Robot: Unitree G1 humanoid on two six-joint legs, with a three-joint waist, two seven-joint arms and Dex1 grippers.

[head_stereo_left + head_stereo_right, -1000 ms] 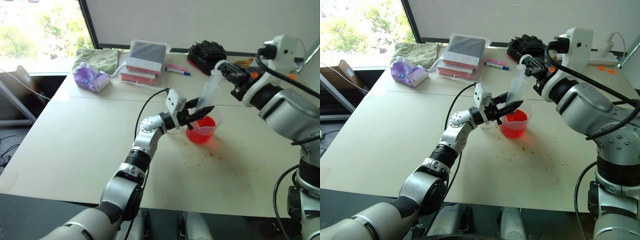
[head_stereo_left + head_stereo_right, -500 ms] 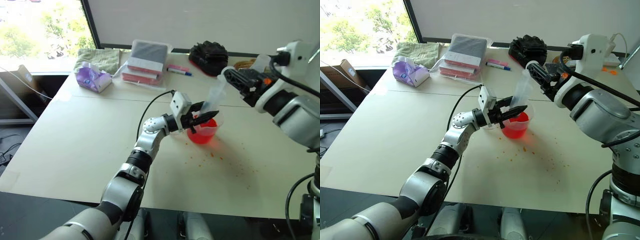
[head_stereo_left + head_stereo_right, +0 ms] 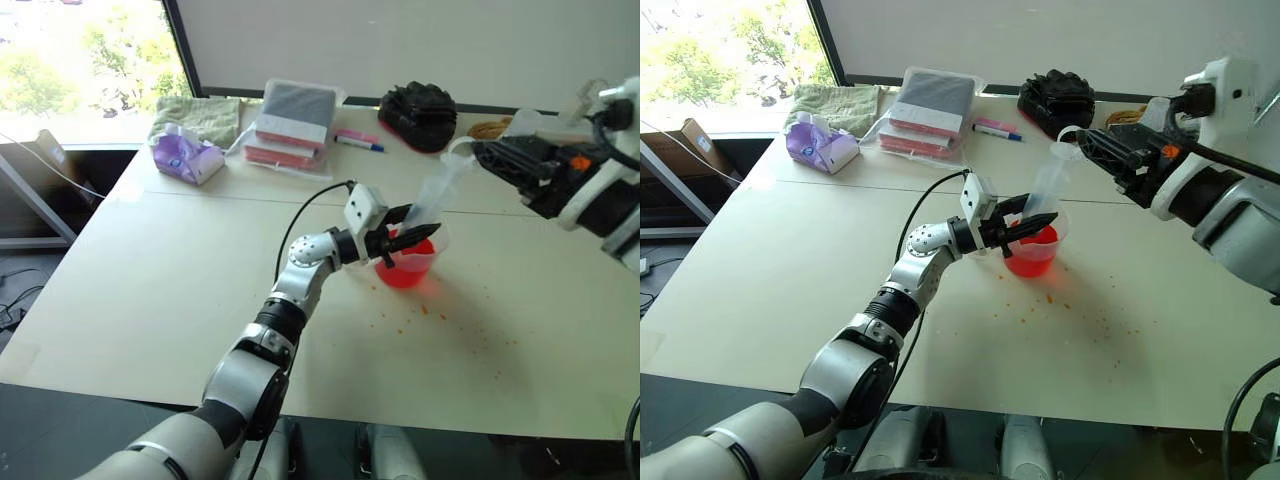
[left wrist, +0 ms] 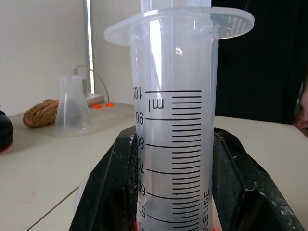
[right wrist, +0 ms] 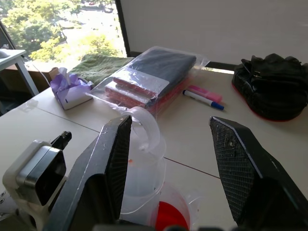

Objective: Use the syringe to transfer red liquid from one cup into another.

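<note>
A pale table (image 3: pixel 790 290) is seen under a window with trees outside and a light wall behind. Along its far edge are laid a green towel (image 3: pixel 835 105), a purple tissue pack (image 3: pixel 818 143), bagged books (image 3: pixel 925 112), a blue-capped marker (image 3: pixel 994 131), a black bundle (image 3: pixel 1058 98) and a coil of rope (image 4: pixel 40 112). A small clear cup (image 4: pixel 72 105) is stood mouth down near the rope. Orange-red drops are scattered on the table (image 3: pixel 1080 315) close to the beaker (image 3: pixel 1032 249), which is part filled with red liquid (image 3: pixel 1029 247).

The syringe (image 3: pixel 1048 182) is held aslant, its long axis running from the nozzle end, low over the beaker, up and to the right toward its plunger end. Its barrel is clamped low down between the closed fingers of the left gripper (image 3: pixel 1028 220), and its ml scale is read in the left wrist view (image 4: pixel 180 144).

The right gripper (image 3: pixel 1088 150) is seen just beside the plunger end, its fingers (image 5: pixel 110 163) spread apart with the plunger top (image 5: pixel 144 126) lying between them, against neither.
</note>
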